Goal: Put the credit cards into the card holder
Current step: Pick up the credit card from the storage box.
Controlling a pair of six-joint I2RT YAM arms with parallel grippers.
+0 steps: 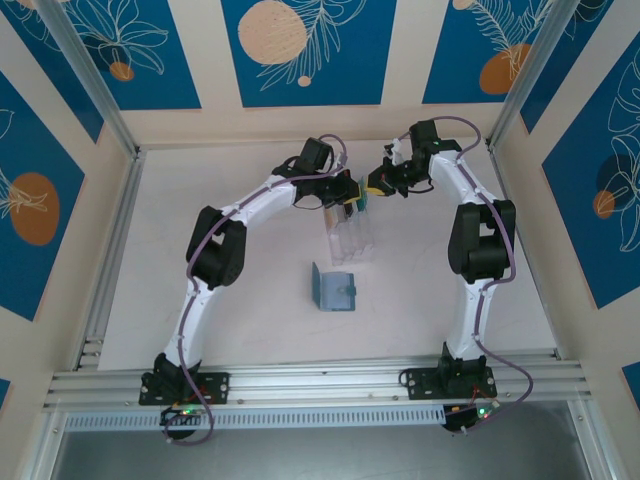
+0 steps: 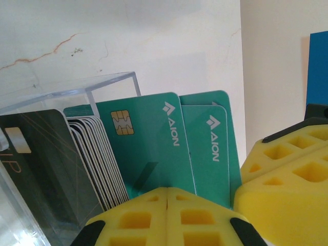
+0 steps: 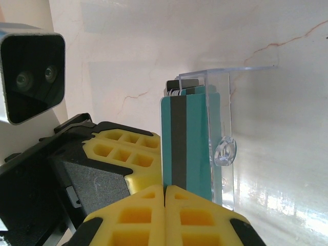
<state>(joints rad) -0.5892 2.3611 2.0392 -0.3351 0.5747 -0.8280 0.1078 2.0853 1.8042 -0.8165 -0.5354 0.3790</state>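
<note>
Left end effector (image 2: 168,197) pinches AION card (image 2: 148,143).

left gripper (image 2: 168,190): our jaws pressed together | right gripper (image 3: 164,187): jaws together, just beside the left | our left arm (image 1: 215,255) and right arm (image 1: 480,240) bend inward

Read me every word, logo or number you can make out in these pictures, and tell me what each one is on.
"AION", with a diamond logo: front teal-green plastic card.
"AION", same logo: teal-green plastic card behind it.
"IP", start cut off: dark grey plastic card.
Round embossed mark on clear acrylic rack: unreadable.
</note>
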